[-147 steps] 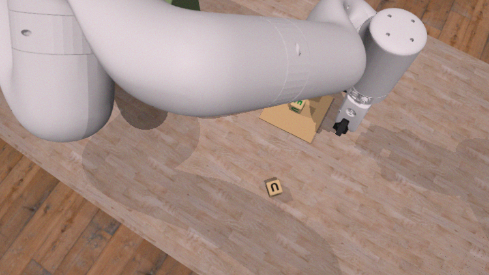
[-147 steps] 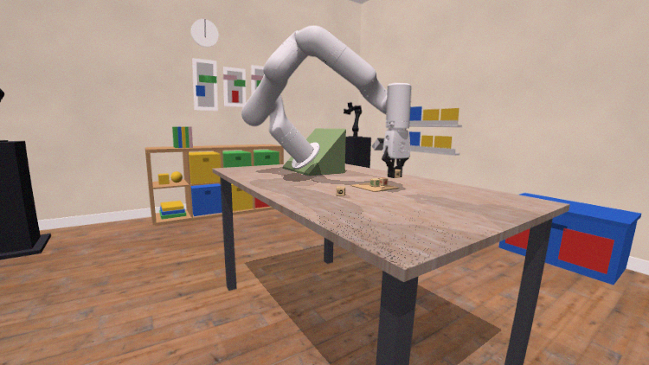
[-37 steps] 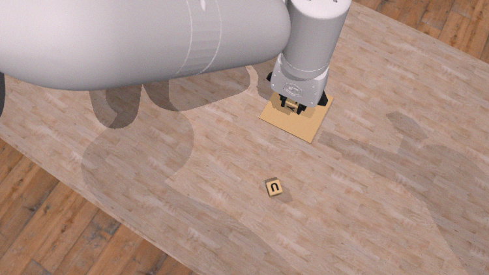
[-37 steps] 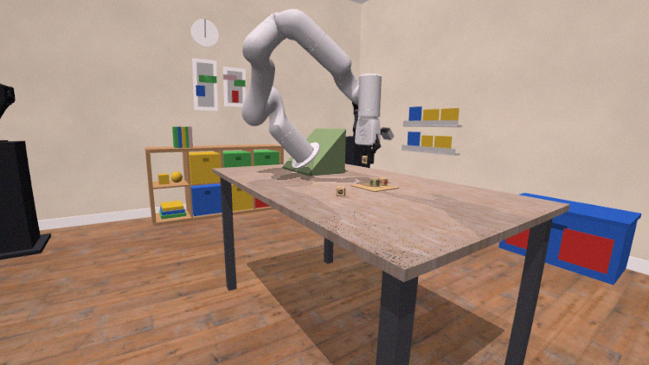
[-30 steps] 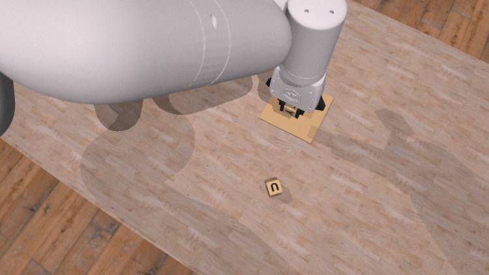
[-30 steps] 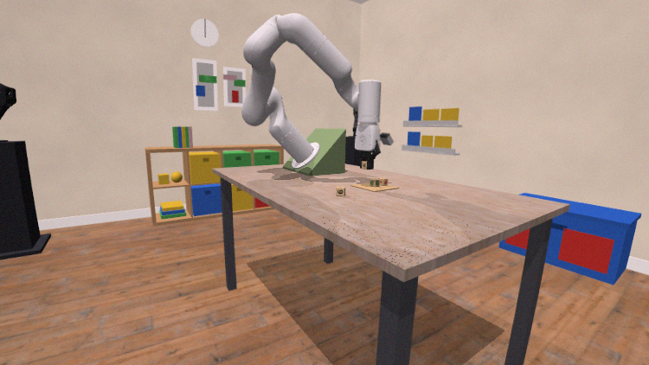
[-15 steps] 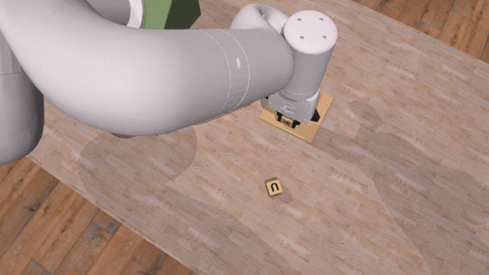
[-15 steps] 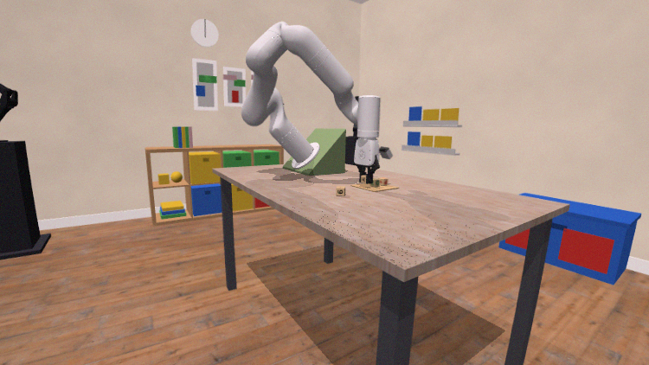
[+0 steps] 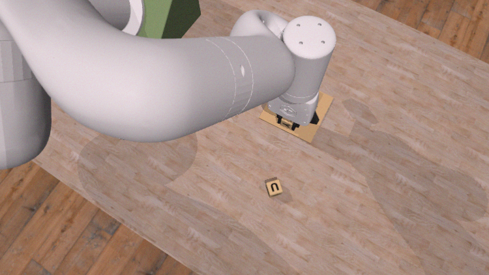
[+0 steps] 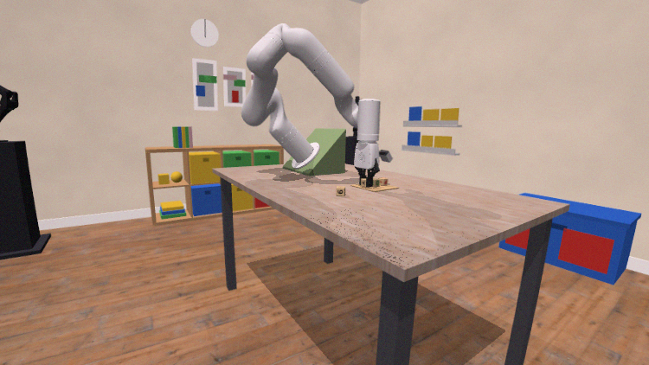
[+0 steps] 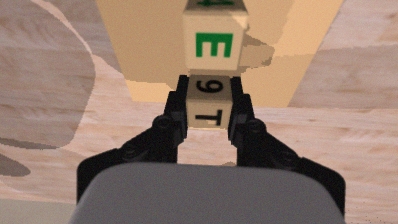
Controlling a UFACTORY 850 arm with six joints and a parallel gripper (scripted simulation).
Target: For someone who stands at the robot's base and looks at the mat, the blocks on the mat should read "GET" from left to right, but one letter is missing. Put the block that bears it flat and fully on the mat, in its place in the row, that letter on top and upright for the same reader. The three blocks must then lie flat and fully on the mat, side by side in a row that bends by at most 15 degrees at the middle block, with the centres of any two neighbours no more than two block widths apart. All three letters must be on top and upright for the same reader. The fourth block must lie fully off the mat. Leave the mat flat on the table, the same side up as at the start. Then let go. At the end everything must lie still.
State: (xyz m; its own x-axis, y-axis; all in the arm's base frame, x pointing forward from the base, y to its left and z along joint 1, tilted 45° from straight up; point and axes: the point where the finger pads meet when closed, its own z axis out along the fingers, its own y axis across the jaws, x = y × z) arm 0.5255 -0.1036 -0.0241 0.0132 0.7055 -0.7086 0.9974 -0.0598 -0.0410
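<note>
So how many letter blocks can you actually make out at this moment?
3 clearly: the T block in the tool, the E block on the mat just beyond, and the U block alone on the table. A further one behind E is barely visible.

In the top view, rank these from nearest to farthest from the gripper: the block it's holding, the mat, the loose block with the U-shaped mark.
1. The T block, clamped between the fingers of the gripper.
2. The mat, directly beneath the gripper.
3. The loose block with the U-shaped mark, off the mat on the bare table, toward the view's lower edge.
</note>
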